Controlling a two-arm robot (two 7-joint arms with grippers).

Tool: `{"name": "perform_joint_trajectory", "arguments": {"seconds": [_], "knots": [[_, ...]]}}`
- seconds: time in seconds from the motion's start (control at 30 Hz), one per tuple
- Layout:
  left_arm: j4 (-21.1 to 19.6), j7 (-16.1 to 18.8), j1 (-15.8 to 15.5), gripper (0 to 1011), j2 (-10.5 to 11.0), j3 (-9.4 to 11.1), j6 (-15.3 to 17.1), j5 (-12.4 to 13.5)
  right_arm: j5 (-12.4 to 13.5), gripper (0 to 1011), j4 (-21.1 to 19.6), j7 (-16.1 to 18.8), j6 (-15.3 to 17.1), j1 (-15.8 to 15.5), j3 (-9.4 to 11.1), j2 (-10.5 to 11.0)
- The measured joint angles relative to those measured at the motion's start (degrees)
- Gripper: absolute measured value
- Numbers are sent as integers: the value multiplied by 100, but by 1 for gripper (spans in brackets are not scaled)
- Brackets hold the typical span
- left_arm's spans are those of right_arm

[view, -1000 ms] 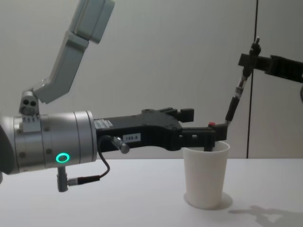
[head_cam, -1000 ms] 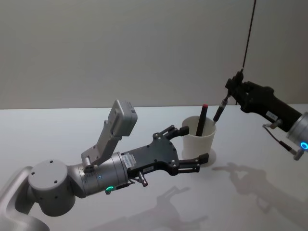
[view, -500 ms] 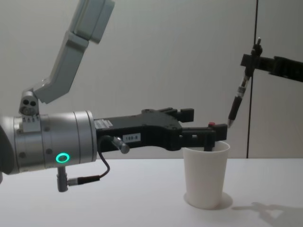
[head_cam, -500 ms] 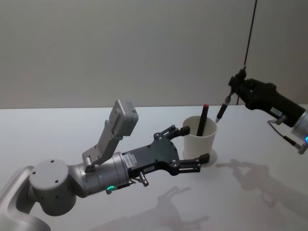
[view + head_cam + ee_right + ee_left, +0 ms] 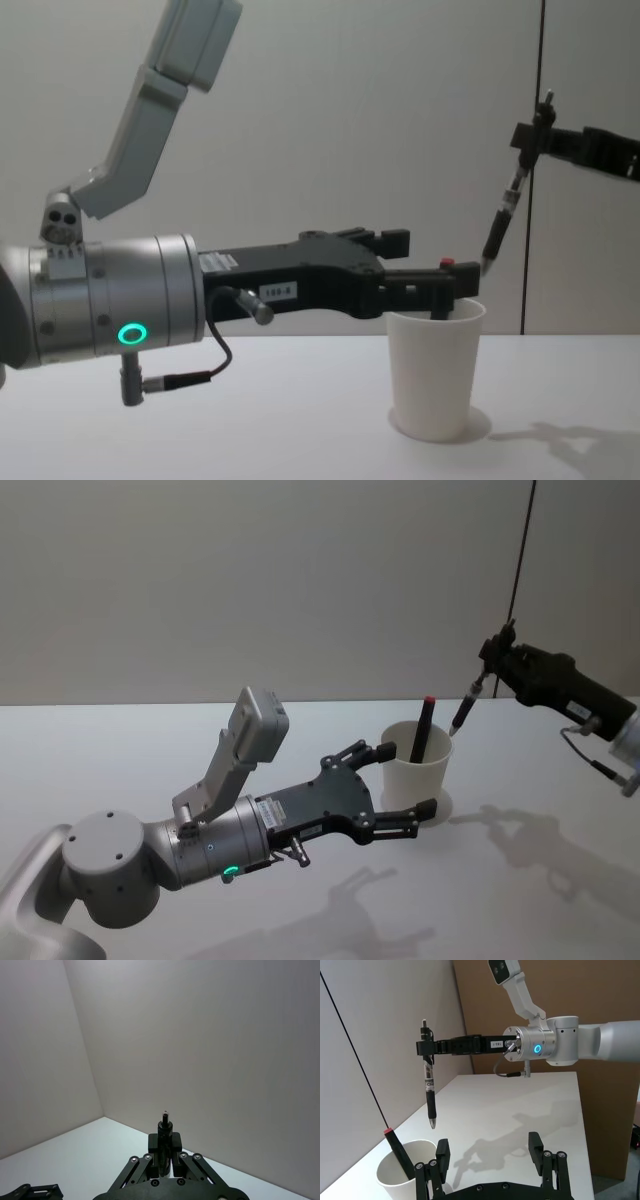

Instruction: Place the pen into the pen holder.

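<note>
The pen holder is a white paper cup standing upright on the white table, also in the chest view and left wrist view. A dark pen with a red tip leans inside it. My left gripper is open, beside the cup. My right gripper is shut on the top of a black pen, which hangs slanted. Its tip hovers just above the cup's right rim in the chest view. The left wrist view shows the same black pen hanging.
The left arm's grey body lies low across the table's front left. A thin black cord hangs down the back wall on the right. Bare tabletop lies to the right of and in front of the cup.
My right gripper has shifted slightly to the right with the black pen, carrying its tip from over the cup's opening to its right rim. The left gripper has not moved.
</note>
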Motion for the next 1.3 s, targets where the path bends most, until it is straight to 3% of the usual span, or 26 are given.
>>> {"name": "perform_joint_trajectory", "arguments": {"seconds": [0.43, 1.3], "knots": [[0, 0, 0, 1000, 0, 0, 0, 0, -11, 132, 523, 199, -112, 253, -136, -121], [0, 0, 0, 1000, 0, 0, 0, 0, -268, 132, 1397, 182, -488, 716, -407, -389]]}}
